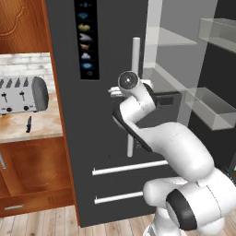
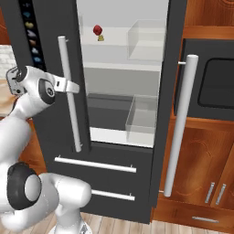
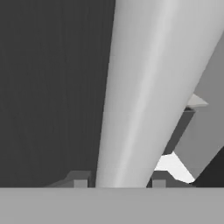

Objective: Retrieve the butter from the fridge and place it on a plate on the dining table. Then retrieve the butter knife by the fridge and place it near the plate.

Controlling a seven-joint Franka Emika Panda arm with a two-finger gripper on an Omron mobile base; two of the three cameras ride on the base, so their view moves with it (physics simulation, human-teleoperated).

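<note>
- The gripper (image 2: 69,85) is at the long white bar handle (image 2: 70,91) of the fridge (image 2: 50,55), about halfway up the bar on the left door.
- In the hand view the 2 fingertips (image 3: 80,178) stand 1 on each side of the handle (image 3: 140,100), pinching it close between them.
- In the left base view the gripper (image 1: 115,91) sits at the handle (image 1: 135,55), with the arm's wrist in front of the bar's middle part.
- The fridge (image 1: 69,115) is dark grey, with a vertical strip of coloured icons (image 1: 86,37) to the left of the handle and 2 drawers (image 2: 96,183) below, each with a white horizontal bar.
- The right door (image 2: 171,91) stands open, its own white bar handle (image 2: 180,123) facing the near side; the white shelves inside are in view.
- The butter (image 2: 100,39), a tiny yellow stick, lies on the top shelf at the far left of the open compartment, touching or just below a small round red item (image 2: 97,30).
- 2 clear bins (image 2: 142,119) sit at the right of the shelves, 1 high and 1 lower.
- The butter knife (image 1: 28,124), slim and black, lies on the counter (image 1: 41,126) left of the fridge, just near of a silver toaster (image 1: 22,94).
- A dark oven (image 2: 215,82) is set in wood cabinets right of the fridge.
</note>
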